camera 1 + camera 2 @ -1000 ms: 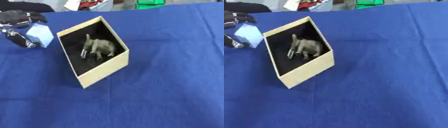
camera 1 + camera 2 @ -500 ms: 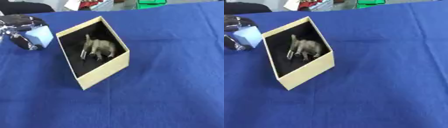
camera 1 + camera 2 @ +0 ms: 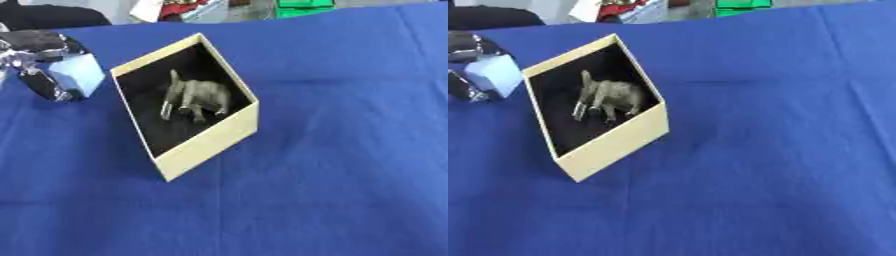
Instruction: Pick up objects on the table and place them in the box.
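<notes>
Blue cloth covers the table (image 3: 332,200). Nearest, a cream box (image 3: 206,148) holds a grey elephant figurine (image 3: 198,96). Farther left, beside the box, the left hand (image 3: 39,62) curls round a pale blue cube (image 3: 80,77), probably light, rigid, best gripped on opposite flat faces.

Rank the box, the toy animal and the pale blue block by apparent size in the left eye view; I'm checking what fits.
1. Box, clearly largest.
2. Toy animal inside it.
3. Pale blue block in the left hand: close to the animal and partly covered, so unsure.
</notes>
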Tool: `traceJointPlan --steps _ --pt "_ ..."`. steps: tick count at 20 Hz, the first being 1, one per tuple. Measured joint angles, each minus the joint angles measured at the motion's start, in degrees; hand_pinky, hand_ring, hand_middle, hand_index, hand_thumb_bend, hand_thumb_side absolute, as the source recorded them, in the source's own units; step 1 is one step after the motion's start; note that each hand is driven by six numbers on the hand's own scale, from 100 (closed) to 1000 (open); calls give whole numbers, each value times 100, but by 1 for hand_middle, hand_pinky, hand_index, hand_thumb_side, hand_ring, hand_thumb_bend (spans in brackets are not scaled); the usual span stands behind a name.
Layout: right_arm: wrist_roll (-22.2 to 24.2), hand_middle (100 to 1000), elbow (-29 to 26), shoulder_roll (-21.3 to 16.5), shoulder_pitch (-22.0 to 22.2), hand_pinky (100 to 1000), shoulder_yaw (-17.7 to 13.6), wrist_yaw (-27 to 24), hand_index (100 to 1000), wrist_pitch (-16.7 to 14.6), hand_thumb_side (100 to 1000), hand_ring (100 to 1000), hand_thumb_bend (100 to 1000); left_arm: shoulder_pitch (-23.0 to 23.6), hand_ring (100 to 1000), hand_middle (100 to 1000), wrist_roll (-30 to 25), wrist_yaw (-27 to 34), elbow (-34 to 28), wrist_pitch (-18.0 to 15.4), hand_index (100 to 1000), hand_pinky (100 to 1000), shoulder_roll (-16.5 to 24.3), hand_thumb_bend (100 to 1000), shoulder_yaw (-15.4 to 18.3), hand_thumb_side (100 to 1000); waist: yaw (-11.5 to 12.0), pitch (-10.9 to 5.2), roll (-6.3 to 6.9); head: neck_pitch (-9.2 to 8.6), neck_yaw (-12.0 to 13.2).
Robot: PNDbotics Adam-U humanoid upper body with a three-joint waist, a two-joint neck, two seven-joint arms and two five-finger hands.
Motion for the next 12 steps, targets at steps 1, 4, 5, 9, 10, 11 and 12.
traceJointPlan --steps 1,4,5,9,10,11,12 --pt "0 742 0 0 2 876 0 -1 945 0 806 959 100 0 760 507 53 9 0 -2 829 755 0 176 0 100 3 0 0 1 0" --pt "0 742 0 0 10 876 0 -3 945 0 805 959 100 0 743 478 252 14 -5 8 799 734 0 161 -1 100 13 -2 0 7 0" --pt "0 742 0 0 16 876 0 -3 945 -1 804 959 100 0 735 465 330 14 -9 14 785 724 0 143 -1 100 15 -5 0 9 -1" --pt "2 742 -1 1 56 876 -1 -3 945 -2 802 959 100 3 696 435 653 8 -36 52 757 694 1 100 -2 100 22 -51 -2 32 -10" --pt "2 743 -1 2 59 876 -1 -3 945 -2 801 959 100 4 674 427 720 8 -36 60 741 676 1 100 -2 100 26 -68 -3 34 -13" --pt "2 743 -2 2 62 876 -1 -2 945 -2 801 959 100 5 659 419 782 11 -36 67 731 664 1 100 -2 100 31 -79 -4 37 -20" --pt "2 743 -3 3 72 876 -1 0 945 -3 800 959 100 5 653 420 839 19 -36 75 727 660 1 100 -2 100 39 -89 -5 51 -23"
